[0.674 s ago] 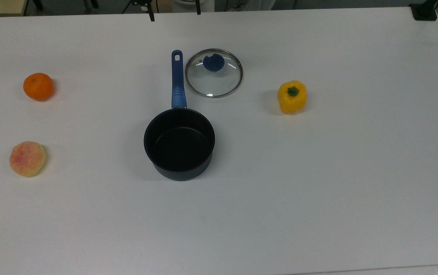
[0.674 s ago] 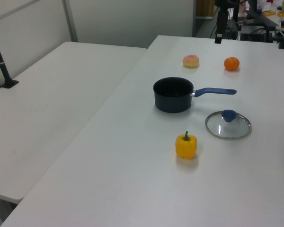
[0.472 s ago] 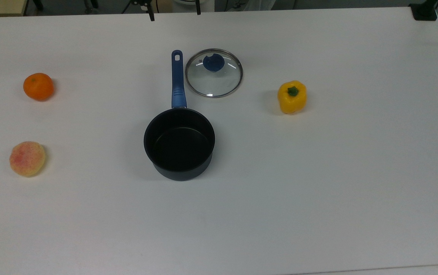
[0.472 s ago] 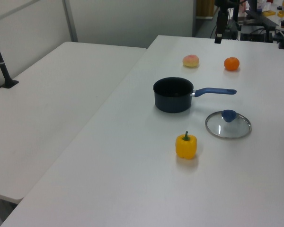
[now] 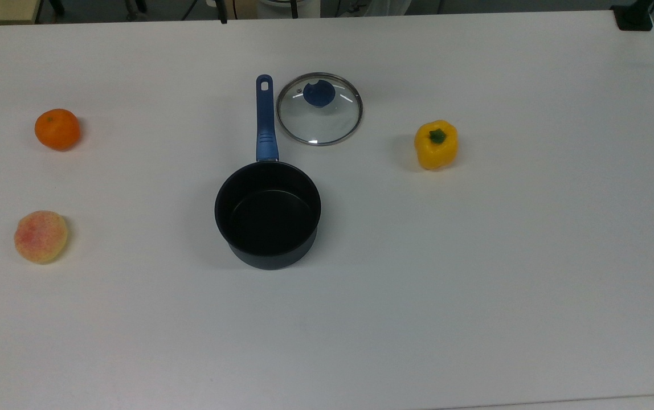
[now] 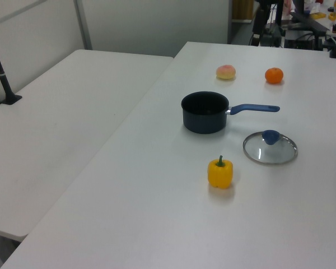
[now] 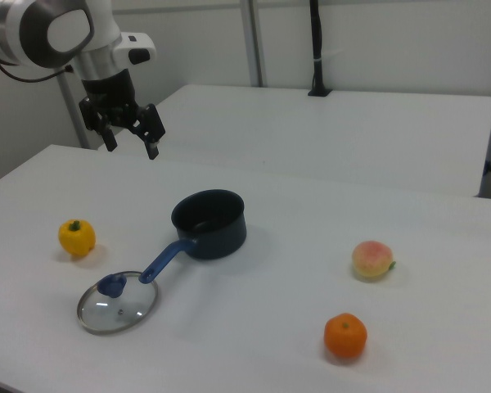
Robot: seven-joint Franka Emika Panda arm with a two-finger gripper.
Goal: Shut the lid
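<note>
While the gripper (image 7: pixel 131 139) hangs spread, the lid (image 5: pixel 319 109) lies beside the saucepan (image 5: pixel 268 214).

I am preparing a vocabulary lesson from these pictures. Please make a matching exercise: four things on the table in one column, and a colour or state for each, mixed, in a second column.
Things:
1. lid
2. saucepan
3. pepper
4. gripper

Descriptions:
A. yellow with a green stem
B. open, high above the table
C. flat on the table beside a blue handle
D. dark, uncovered, empty inside

Pairs: 1-C, 2-D, 3-A, 4-B
</note>
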